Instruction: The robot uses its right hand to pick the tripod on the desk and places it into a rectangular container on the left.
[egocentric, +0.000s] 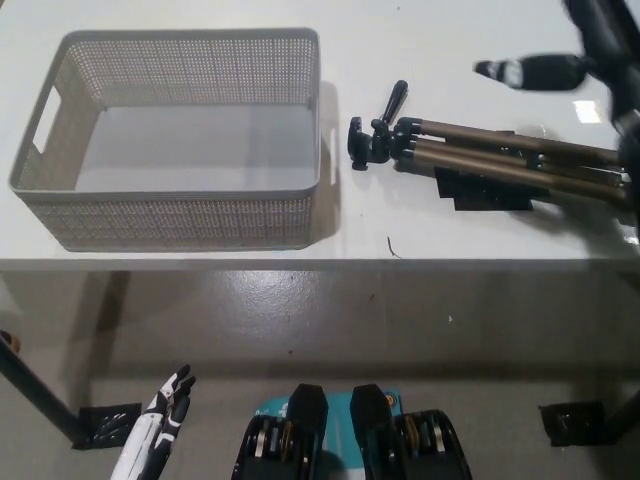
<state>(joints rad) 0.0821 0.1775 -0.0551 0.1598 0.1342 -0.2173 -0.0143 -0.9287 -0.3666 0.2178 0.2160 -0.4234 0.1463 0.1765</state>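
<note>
Right hand (590, 60) above the tripod (480, 160), which lies on the desk (450, 40).

The tripod lies on its side on the white desk, legs folded together and running off to the right, its black head pointing at the basket (175, 140) — close beside it but not touching. The black right hand is blurred at the upper right, over the legs; fingers seem spread with nothing between them, though the blur makes that uncertain. The grey perforated basket sits at the desk's left. The white left hand (160, 425) rests low at the lower left, below the desk edge — fingers loosely together, holding nothing.
</note>
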